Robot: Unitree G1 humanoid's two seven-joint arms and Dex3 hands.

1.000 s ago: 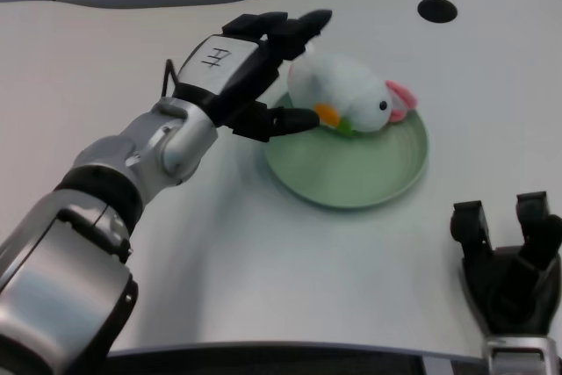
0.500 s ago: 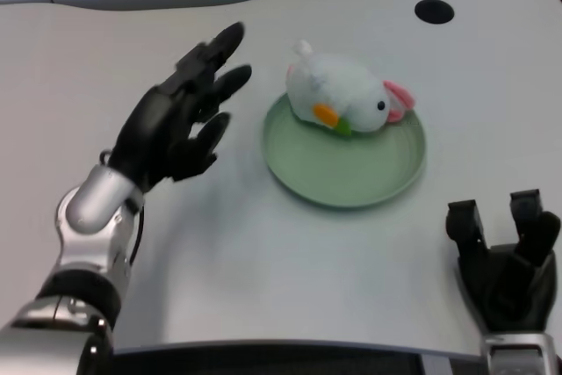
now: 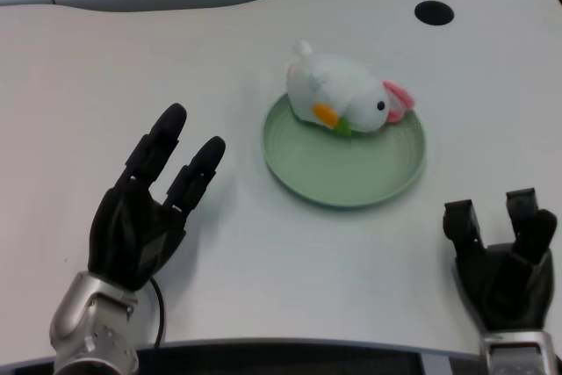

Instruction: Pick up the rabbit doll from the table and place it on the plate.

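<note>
What moved: the left robot hand (image 3: 145,217) was up beside the bunny a second ago; now it has pulled back low and near the robot, well apart from the plate. The bunny and the plate have not moved.
Robot hand: open, fingers apart, holding nothing.
Bunny: the white rabbit doll (image 3: 344,96) lies on its side on the back part of the green plate (image 3: 351,173). Its back end hangs over the far rim.
Plate: it sits on the white surface (image 3: 88,85), near the middle.
Job: it looks done, since the bunny is on the plate.
What could go wrong: the bunny is soft and round and sits close to the edge, so a bump to the plate or the surface could roll it off the back.
Other risk: if the arm swings forward again, it could knock the plate.
</note>
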